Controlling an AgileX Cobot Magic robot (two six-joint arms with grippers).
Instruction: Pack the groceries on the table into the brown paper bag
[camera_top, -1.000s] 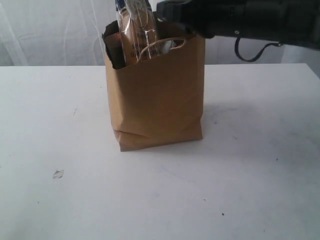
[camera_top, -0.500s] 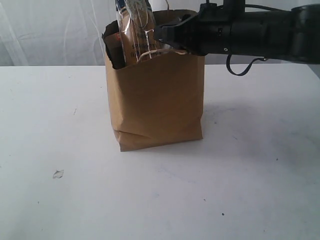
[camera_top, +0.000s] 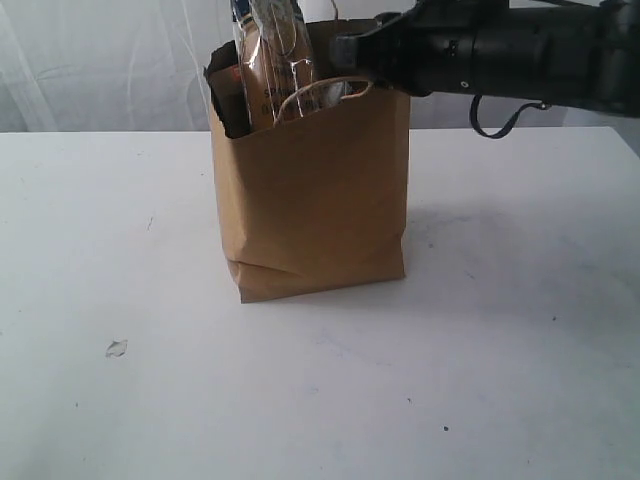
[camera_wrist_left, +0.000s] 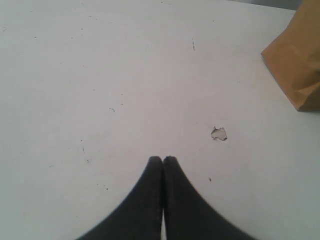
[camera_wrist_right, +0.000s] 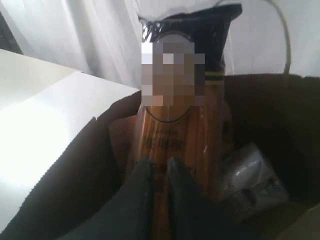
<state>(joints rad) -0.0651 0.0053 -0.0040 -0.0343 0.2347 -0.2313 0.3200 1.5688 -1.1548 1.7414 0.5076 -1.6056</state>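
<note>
- bag (camera_top: 310, 200) stands upright mid-counter (camera_top: 500, 380), mouth open, one twisted handle (camera_top: 322, 92) drooping over the near rim.
- spaghetti packet (camera_top: 272, 60) stands on end inside the bag, leaning a little, its top well above the rim.
- right arm reaches in from the right of the exterior view, level with the bag's mouth; right end effector (camera_top: 345, 50) sits over the opening, just beside the packet's upper part.
- right wrist view: right end effector (camera_wrist_right: 157, 164) has its fingers drawn nearly together with only a thin slit between them, and nothing visibly gripped. the tips sit right in front of the spaghetti packet (camera_wrist_right: 175, 105); cannot tell whether they touch its wrapper.
- same view: dark bag (camera_wrist_right: 75, 165) wall curves round the packet. a pale crinkled item (camera_wrist_right: 250, 175) lies lower down beside the packet, too blurred to name.
- left wrist view: left end effector (camera_wrist_left: 162, 161) has its fingers pressed tight together and is empty, hanging above bare counter (camera_wrist_left: 100, 75).
- a small scrap (camera_wrist_left: 218, 133) lies on the counter near the left end effector; a bottom corner of the bag (camera_wrist_left: 297, 65) shows well apart from it.
- exterior view: scrap (camera_top: 116, 348) is alone on the counter, front left of the bag.
</note>
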